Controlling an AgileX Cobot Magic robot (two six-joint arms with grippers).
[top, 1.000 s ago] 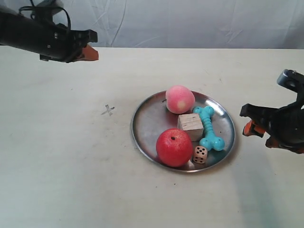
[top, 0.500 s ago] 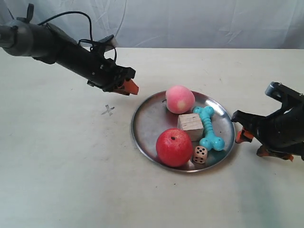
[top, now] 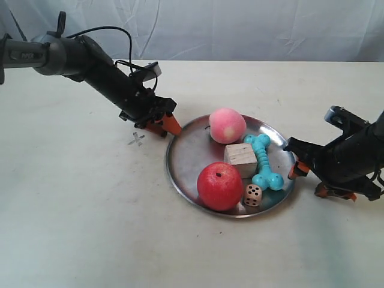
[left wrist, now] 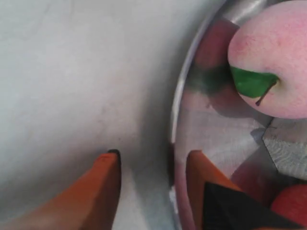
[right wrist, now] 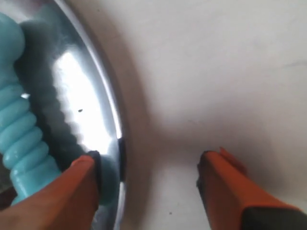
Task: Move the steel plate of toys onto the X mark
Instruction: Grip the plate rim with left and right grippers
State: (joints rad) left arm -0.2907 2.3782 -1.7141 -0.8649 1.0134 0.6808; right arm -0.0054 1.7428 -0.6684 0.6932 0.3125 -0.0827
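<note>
The steel plate (top: 180,157) lies mid-table holding a red apple (top: 219,186), a pink peach (top: 227,125), a turquoise bone (top: 264,162), a wooden cube (top: 241,159) and a spotted die (top: 252,195). The X mark (top: 137,139) is on the table left of the plate. My left gripper (top: 166,127) is open at the plate's far-left rim. In the left wrist view it (left wrist: 153,155) straddles the rim (left wrist: 173,129), near the peach (left wrist: 268,62). My right gripper (top: 309,180) is open at the right rim. In its wrist view it (right wrist: 149,158) straddles the rim (right wrist: 114,120) beside the bone (right wrist: 24,124).
A pale cloth backdrop (top: 240,27) hangs behind the table's far edge. The left arm (top: 90,63) reaches in low from the back left, passing just behind the X mark. The right arm's body (top: 354,156) sits low near the right edge.
The left arm has swung down from the back left to the plate's rim. The right arm has slid in to the plate's right rim. Plate and toys have not moved.
</note>
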